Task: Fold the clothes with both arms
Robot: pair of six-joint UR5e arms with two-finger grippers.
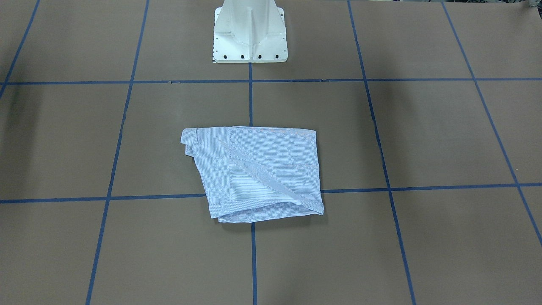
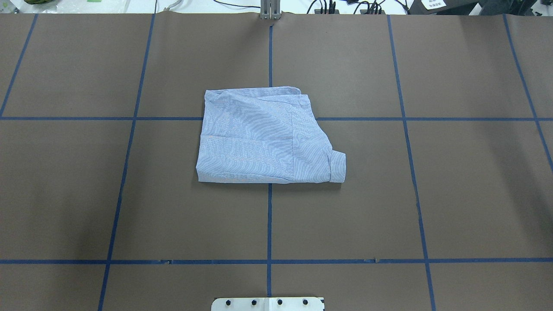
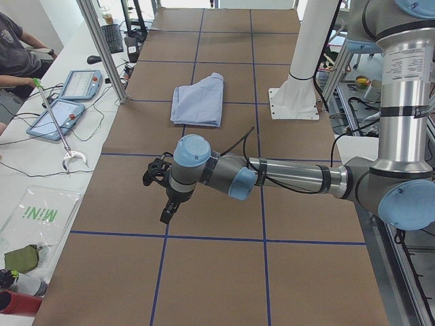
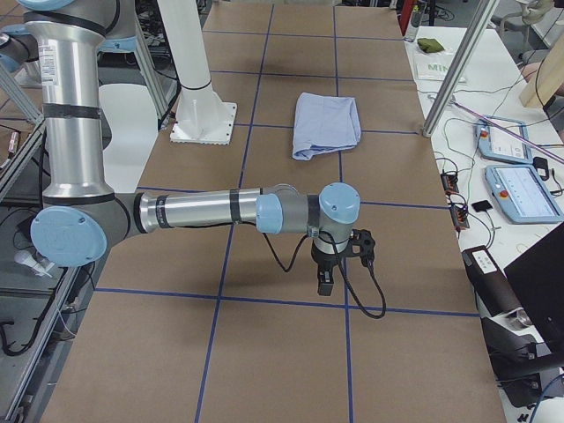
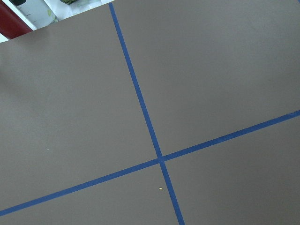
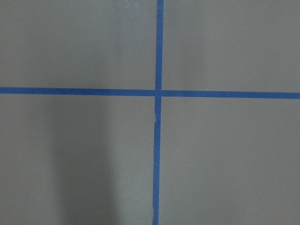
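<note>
The light-blue striped shirt (image 2: pixel 263 138) lies folded into a compact bundle at the table's middle, a cuff sticking out at one corner (image 2: pixel 338 166). It also shows in the front-facing view (image 1: pixel 254 169) and in both side views (image 3: pixel 198 102) (image 4: pixel 326 123). Neither arm touches it. My left arm (image 3: pixel 285 178) reaches out low over bare table, its gripper (image 3: pixel 165 217) pointing down far from the shirt. My right arm (image 4: pixel 203 211) does the same at the other end, its gripper (image 4: pixel 324 284) pointing down. I cannot tell whether either gripper is open or shut. Both wrist views show brown table and blue tape, the left one also a few things beyond the table edge.
The white pedestal base (image 1: pixel 250 34) stands at the robot's side of the table. Blue tape lines (image 2: pixel 269 216) grid the brown surface. Aluminium posts (image 3: pixel 102 47) (image 4: pixel 458 62) rise along the far edge. Operator tablets (image 3: pixel 58 115) (image 4: pixel 520 189), cables and a seated person (image 3: pixel 13 54) are beyond it.
</note>
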